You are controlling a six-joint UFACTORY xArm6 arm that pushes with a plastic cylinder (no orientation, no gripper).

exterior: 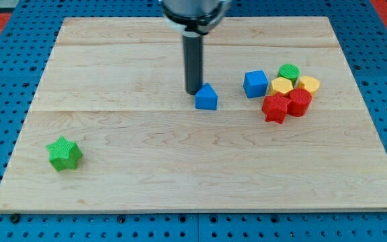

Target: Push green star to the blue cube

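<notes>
Tip: my tip (193, 92) stands on the wooden board (146, 168) a little above the frame's centre, just left of a small blue block with a peaked top (206, 97), close to it or touching; I cannot tell which.
Tool state: a bare rod with nothing to open or clench; it holds nothing and presses on no task block.
Green star: the green star (64, 154) lies alone in the lower left of the frame, well apart from my tip and from every other block.
Blue cube: the blue cube (255, 84) sits right of centre, at the left edge of a tight cluster.
Cluster: a green cylinder (288, 72), two yellow blocks (281, 86) (308, 85) and two red blocks (275, 107) (299, 101) crowd its right side.
Step in hand: by my reading, the approach; the star is not yet engaged.
Next move: the tip should travel to the lower left and settle on the star's far left side, then push up and rightward.
Watch for: the peaked blue block lies near the straight line to the cube and may get shoved along.
</notes>
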